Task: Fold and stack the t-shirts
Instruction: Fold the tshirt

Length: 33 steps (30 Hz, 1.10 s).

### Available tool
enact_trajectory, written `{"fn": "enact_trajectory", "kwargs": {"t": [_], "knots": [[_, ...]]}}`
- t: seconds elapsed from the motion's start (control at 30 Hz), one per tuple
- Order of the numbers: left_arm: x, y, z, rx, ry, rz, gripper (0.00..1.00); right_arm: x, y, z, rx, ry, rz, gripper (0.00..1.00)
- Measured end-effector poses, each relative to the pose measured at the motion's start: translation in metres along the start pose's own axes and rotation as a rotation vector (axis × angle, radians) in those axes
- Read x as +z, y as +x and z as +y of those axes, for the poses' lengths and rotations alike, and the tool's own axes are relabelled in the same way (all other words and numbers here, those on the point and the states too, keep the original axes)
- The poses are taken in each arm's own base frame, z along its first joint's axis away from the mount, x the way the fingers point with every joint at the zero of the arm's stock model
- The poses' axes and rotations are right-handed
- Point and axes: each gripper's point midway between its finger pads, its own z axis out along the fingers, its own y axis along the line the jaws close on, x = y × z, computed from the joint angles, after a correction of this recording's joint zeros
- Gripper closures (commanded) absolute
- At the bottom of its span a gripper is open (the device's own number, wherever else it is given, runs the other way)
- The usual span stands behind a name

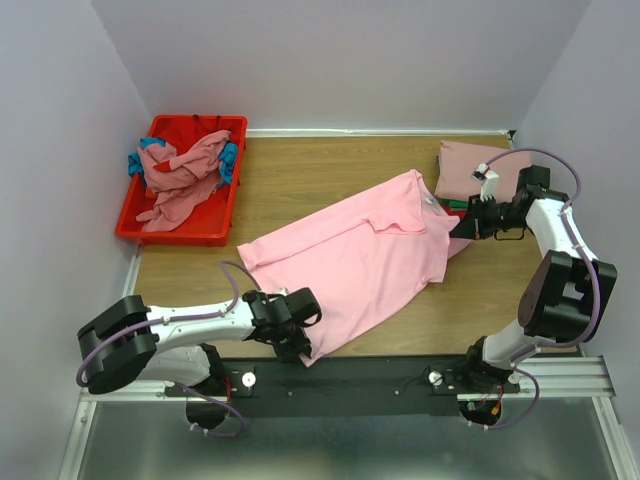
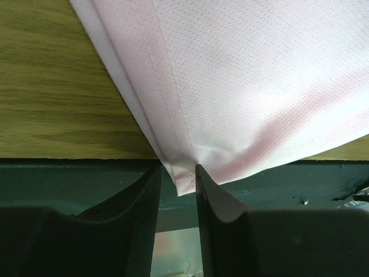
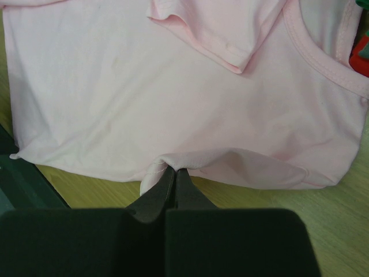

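Counter (image 1: 330,165) has the pink t-shirt (image 1: 360,255) spread diagonally across it. Right gripper (image 3: 173,173) is clamped on a pinch of the shirt's edge. Left gripper (image 2: 177,173) has its jaws parted around the hem corner. My worry: the left only straddles the very tip, so it could slip out on the lift and skew the fold.

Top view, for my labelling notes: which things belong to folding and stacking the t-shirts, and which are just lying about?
Job: pink t-shirt, spread out; folded dusty rose shirt, far right; crumpled shirts, heaped far left.
Lying about: red bin holding that heap.
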Motion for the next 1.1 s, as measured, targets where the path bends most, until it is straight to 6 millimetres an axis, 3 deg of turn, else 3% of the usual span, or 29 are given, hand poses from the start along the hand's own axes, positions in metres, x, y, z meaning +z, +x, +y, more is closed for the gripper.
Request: {"fn": "enact_trajectory", "kwargs": {"t": [0.47,0.73,1.1], "knots": [[0.004,0.0,-0.007,0.011,0.012,0.003,0.99,0.0,0.0,0.0,0.002,-0.003,-0.003,1.0],[-0.004,-0.005,-0.011,0.027,0.045,-0.024,1.0,0.001,0.0,0.001,0.001,-0.005,-0.005,1.0],[-0.038,-0.025,-0.037,0.012,0.202,-0.084,1.0,-0.002,-0.009,0.003,-0.002,-0.009,-0.022,1.0]]}}
